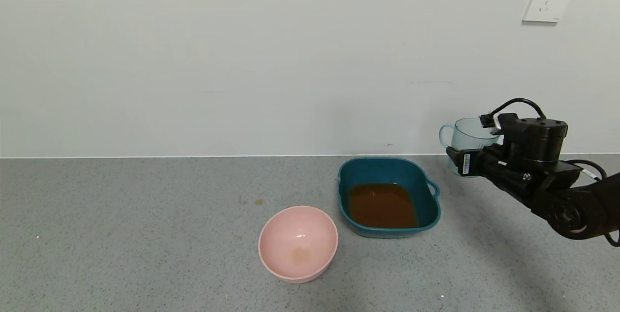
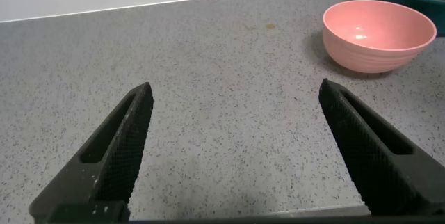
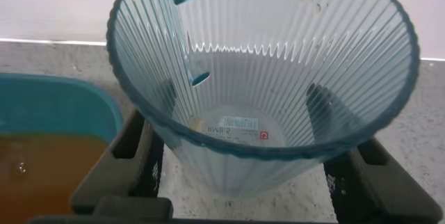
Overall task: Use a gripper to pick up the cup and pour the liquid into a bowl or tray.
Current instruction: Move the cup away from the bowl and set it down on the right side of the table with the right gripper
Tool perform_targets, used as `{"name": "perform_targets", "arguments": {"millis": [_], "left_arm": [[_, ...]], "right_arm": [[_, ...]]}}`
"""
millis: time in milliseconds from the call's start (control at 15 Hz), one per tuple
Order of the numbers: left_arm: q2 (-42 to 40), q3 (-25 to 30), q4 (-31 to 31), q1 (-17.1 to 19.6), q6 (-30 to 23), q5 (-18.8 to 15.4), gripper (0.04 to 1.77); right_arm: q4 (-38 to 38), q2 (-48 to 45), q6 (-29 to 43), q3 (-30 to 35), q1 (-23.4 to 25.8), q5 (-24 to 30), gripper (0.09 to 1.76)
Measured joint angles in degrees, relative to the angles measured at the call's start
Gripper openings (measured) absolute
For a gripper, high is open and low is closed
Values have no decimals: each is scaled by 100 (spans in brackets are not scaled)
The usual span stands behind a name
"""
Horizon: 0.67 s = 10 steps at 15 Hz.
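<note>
At the right of the head view the right gripper (image 1: pixel 460 161) holds the cup (image 1: pixel 469 138) upright in the air, its fingers closed tight on the ribbed wall from either side. The cup hangs above the grey counter (image 1: pixel 121 234), to the right of the teal basin (image 1: pixel 426 215) and apart from it. In the right wrist view the cup (image 3: pixel 292 78) fills most of the frame, and it looks empty: the base label shows clearly through the bottom and no fluid is seen inside. The dark fingers (image 3: pixel 132 161) press against its lower sides.

The liquid (image 1: pixel 382 205) lies as a reddish-brown pool on the floor of the basin, in the lower centre of the head view; the right wrist view catches its edge at the lower left (image 3: pixel 42 168). Just left of the basin, lower in the frame, sits the pink bowl (image 1: pixel 298 244), holding only a faint stain at its bottom.

The left gripper (image 2: pixel 236 147) shows only in its own wrist view, its fingers spread wide over bare counter with nothing between them, the pink bowl (image 2: pixel 379 36) at the upper right of that frame.

Judged from this, the pour is done, and the step in hand is carrying the emptied cup clear. The next move calls for lowering it level onto open counter away from the basin's handle, then releasing it without tipping it
</note>
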<state>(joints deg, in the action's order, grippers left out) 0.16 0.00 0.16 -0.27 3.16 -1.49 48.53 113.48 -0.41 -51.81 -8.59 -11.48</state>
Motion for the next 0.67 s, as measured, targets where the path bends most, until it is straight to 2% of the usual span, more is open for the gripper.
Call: {"name": "perform_targets", "arguments": {"millis": [400, 667], "left_arm": [[0, 0, 2, 0, 0, 1, 172], [0, 0, 2, 0, -2, 1, 172]], "right_arm": [[1269, 471, -55, 400, 151, 197, 132], [1718, 862, -55, 510, 144, 210, 132]]}}
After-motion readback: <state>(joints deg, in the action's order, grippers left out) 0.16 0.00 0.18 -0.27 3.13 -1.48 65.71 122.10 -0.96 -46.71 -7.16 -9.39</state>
